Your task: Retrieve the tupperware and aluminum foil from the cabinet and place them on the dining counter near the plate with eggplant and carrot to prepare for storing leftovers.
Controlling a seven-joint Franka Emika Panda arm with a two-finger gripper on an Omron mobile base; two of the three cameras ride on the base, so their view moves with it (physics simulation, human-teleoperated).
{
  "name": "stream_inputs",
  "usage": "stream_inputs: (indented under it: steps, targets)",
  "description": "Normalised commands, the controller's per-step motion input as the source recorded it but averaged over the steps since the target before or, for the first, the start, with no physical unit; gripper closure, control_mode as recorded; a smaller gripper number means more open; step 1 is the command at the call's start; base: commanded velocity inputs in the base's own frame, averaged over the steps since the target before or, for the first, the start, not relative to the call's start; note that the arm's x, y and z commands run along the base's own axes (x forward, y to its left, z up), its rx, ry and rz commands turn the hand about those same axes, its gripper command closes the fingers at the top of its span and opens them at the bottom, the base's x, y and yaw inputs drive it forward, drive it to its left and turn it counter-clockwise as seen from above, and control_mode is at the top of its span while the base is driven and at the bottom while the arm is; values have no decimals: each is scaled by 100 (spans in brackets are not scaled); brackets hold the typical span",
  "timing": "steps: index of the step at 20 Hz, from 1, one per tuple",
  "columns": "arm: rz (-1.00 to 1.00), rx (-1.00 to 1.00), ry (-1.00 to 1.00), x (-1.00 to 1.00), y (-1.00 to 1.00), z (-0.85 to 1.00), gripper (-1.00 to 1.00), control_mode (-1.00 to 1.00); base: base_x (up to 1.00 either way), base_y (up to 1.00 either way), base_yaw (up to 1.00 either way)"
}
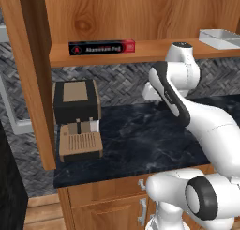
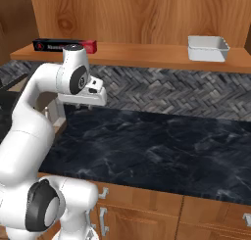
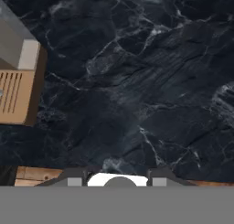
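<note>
- Two task things sit on your cabinet shelf: the aluminum foil near its left end, white lettering too blurred to read surely, and the tupperware near its right end.
- You can see nothing inside the tupperware.
- Your gripper hangs over the black counter, grasping nothing; its fingertips are cut off, so you cannot tell its spread.
- A coffee machine stands at the counter's left edge.

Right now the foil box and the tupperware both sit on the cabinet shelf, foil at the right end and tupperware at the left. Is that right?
Not quite: the ends are swapped. Both are on the cabinet shelf, but the aluminum foil lies at the left end and the tupperware sits at the right end, as the right base view shows.
</note>
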Motion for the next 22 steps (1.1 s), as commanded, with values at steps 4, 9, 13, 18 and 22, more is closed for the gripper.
stream_inputs:
  steps: [4,9,13,18,22]
  targets:
    - [0,1,-10,-6,1,11,-100,-100,0,0,0]
    - [-23,16,-31,-15,11,63,-100,-100,0,0,0]
    - [-42,30,-14,0,7,61,-100,-100,0,0,0]
    - [-35,41,12,0,0,72,-100,-100,0,0,0]
    - [-28,50,30,-6,0,68,-100,-100,0,0,0]
